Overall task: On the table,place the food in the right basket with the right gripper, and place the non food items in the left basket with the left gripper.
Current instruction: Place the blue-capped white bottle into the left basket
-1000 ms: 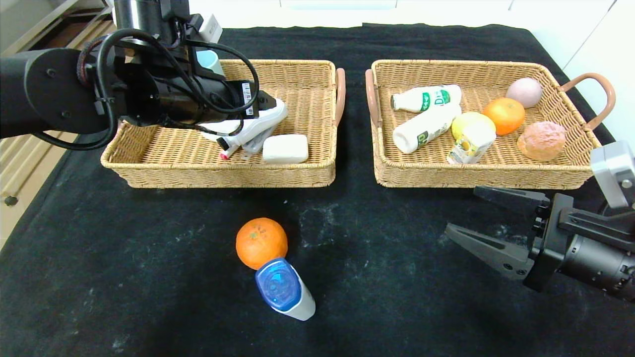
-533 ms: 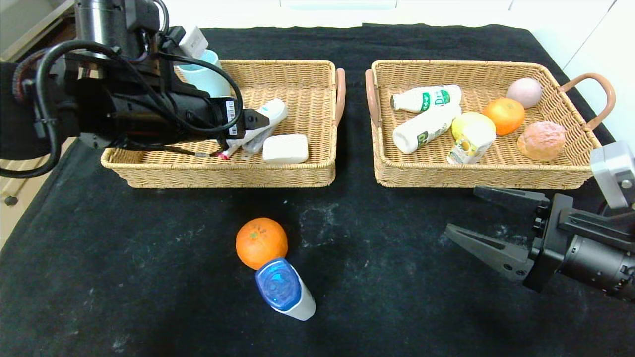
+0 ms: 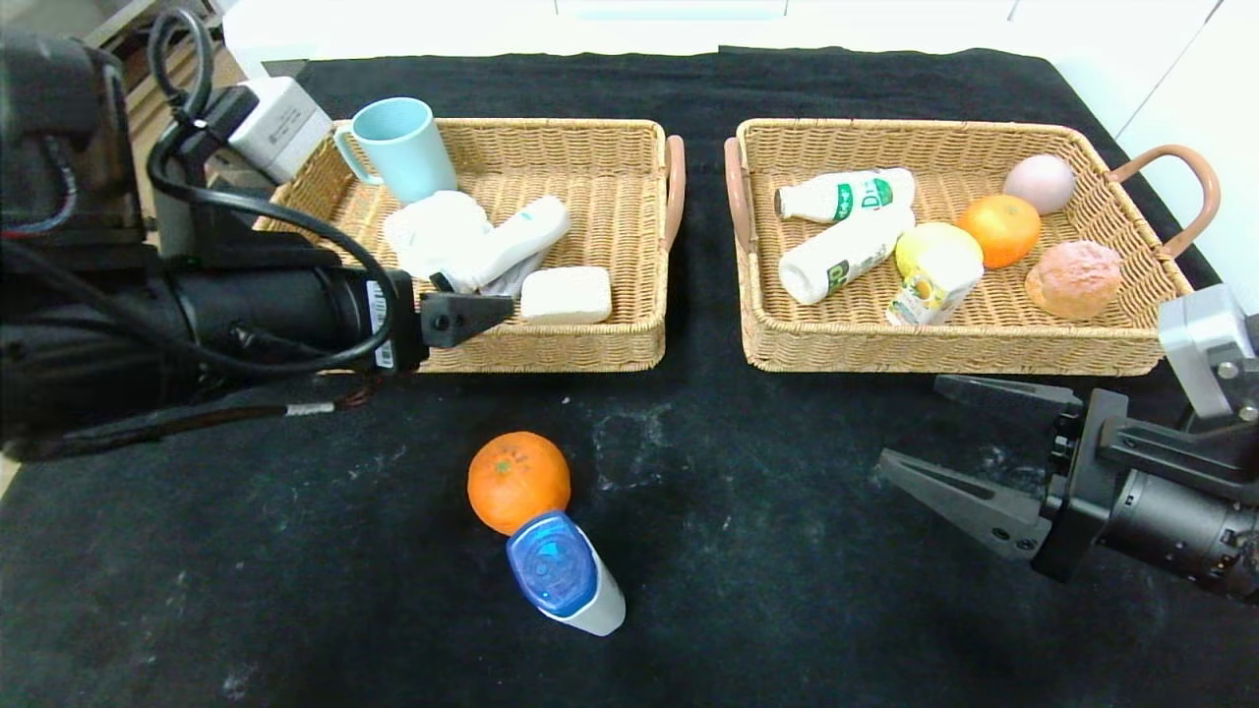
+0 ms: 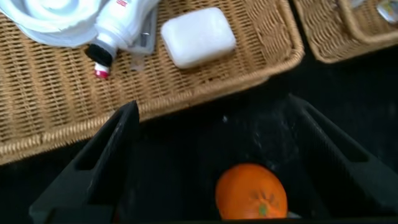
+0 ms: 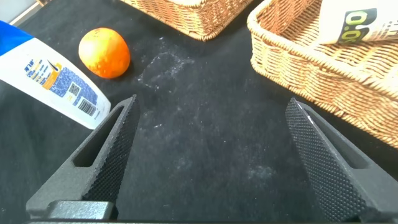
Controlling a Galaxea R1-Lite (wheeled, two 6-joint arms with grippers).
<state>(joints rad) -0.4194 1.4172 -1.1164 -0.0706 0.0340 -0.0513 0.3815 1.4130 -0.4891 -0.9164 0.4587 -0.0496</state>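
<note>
Pale blue mug (image 3: 398, 147), white soap bar (image 3: 566, 294) – pinkish ball (image 3: 1039, 182), rough peach-coloured fruit (image 3: 1073, 278)

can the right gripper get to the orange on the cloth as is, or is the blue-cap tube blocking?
Probably yes. The right gripper is open, low over the table, with bare cloth between it and the orange. The blue-capped tube touches the orange's near side only, so a closing finger might nudge it.
</note>
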